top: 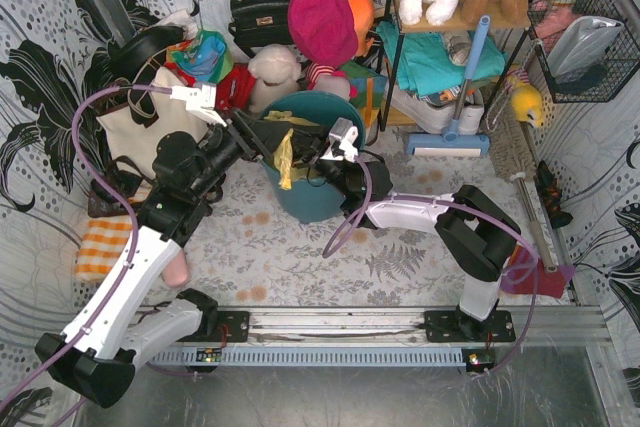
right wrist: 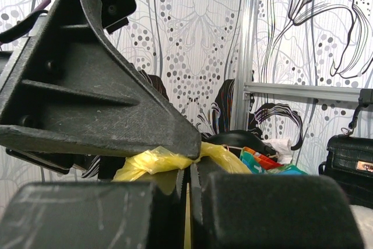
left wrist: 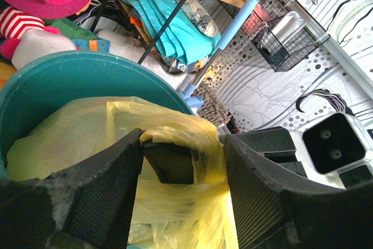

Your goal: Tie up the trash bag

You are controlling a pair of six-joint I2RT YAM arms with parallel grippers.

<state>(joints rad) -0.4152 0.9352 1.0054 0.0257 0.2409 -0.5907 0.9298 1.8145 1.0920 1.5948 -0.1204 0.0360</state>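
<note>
Teal bin (top: 300, 203) holds the trash bag (left wrist: 175, 126), w/ its yellow top bunched above the rim btwn both grippers. Left gripper (left wrist: 182, 144) has fingers wide apart, straddling the bunch w/ plastic against them. Right gripper (right wrist: 187, 180) has fingers pressed together on a fold of the bag.

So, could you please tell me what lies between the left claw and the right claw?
A bunched strip of the trash bag hangs between the left claw and the right claw, over the teal bin; the top view shows it.
</note>
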